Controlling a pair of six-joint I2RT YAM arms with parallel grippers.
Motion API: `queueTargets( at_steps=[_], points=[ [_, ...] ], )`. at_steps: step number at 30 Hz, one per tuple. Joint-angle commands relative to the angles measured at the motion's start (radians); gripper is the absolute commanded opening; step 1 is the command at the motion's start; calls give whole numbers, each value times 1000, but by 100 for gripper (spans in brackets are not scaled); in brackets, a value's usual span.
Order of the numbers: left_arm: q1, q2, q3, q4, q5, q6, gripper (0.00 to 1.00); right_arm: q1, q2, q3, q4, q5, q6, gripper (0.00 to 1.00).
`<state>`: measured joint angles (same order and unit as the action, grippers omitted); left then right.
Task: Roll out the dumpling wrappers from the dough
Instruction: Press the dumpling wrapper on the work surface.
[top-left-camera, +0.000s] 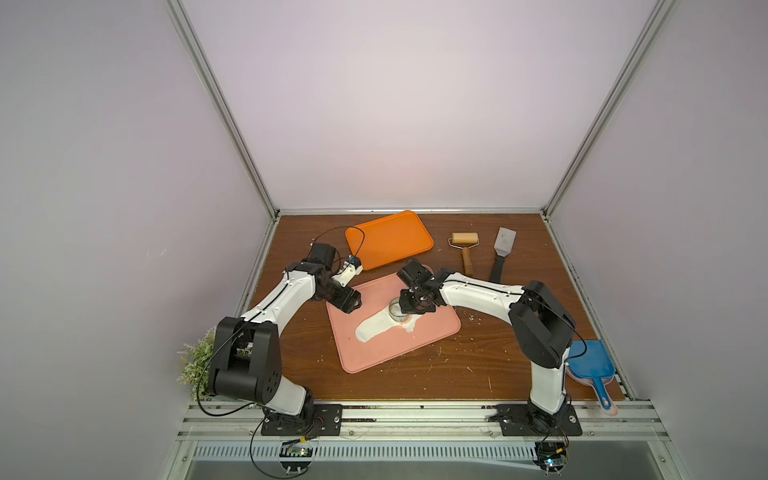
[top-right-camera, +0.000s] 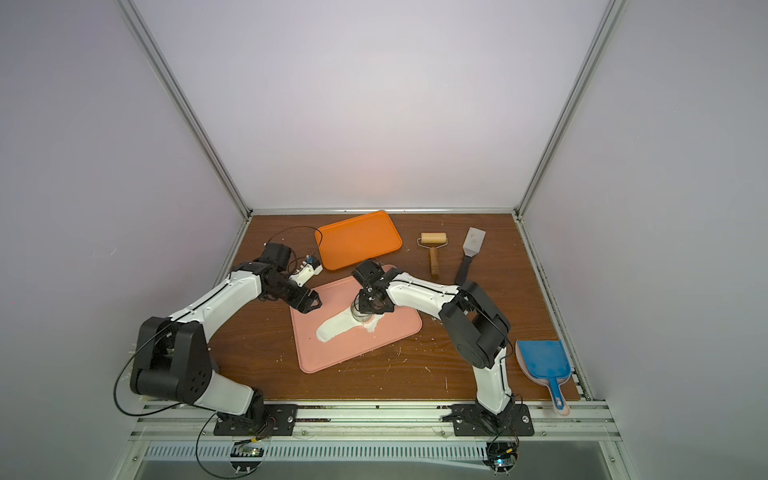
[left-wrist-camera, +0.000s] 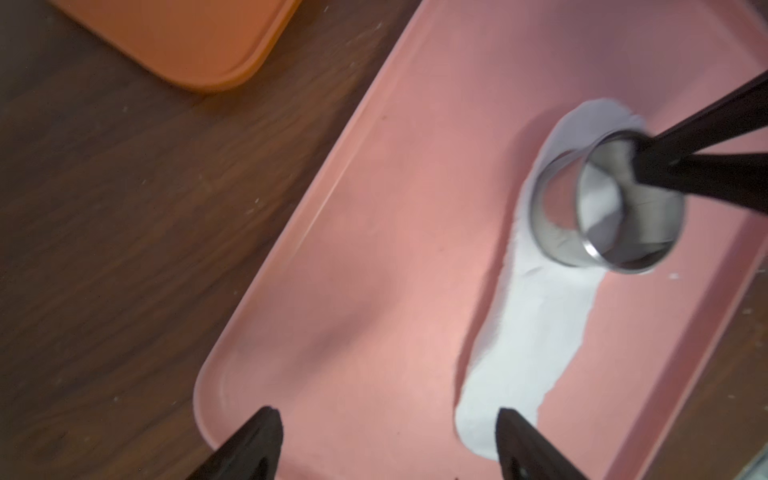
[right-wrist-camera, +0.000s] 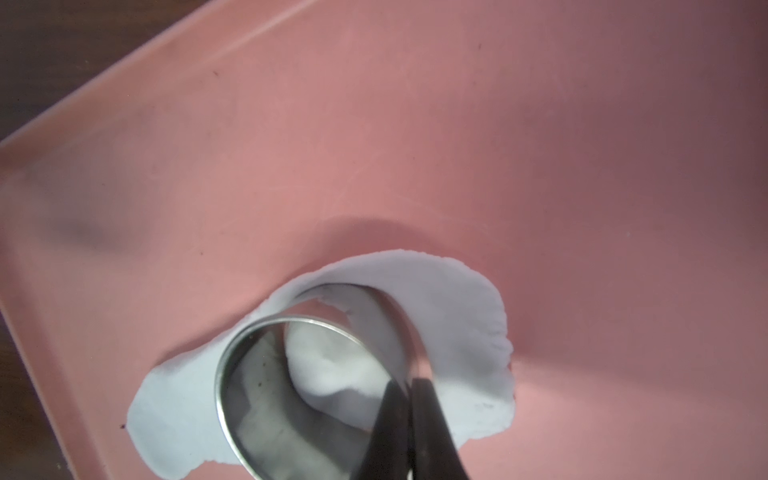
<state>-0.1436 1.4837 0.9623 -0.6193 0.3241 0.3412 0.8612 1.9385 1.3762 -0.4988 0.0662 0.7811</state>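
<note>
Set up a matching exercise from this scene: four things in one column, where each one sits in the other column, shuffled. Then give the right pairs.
Things
1. metal ring
2. orange tray
3. rolling pin
4. blue dustpan

Places
A. at the near right corner of the table
B. on the dough, its wall pinched in the right gripper
C. at the back, beyond the pink mat
D. between the orange tray and the spatula

Pairs: 1-B, 2-C, 3-D, 4-A
</note>
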Motion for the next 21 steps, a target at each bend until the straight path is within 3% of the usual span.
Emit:
queueTargets(
  at_steps=[1,4,21],
  points=[
    [9,-61,-80,111,-153,-21,86,1,-19,-16,-43,12,0,0],
    [11,-114,-153,173,-160,-39,94,-10,-27,-17,-35,-23,2,0],
    [11,-102,-185,184,-104,-36,93,-31,-83,-19,-10,-88,6,0]
  ],
)
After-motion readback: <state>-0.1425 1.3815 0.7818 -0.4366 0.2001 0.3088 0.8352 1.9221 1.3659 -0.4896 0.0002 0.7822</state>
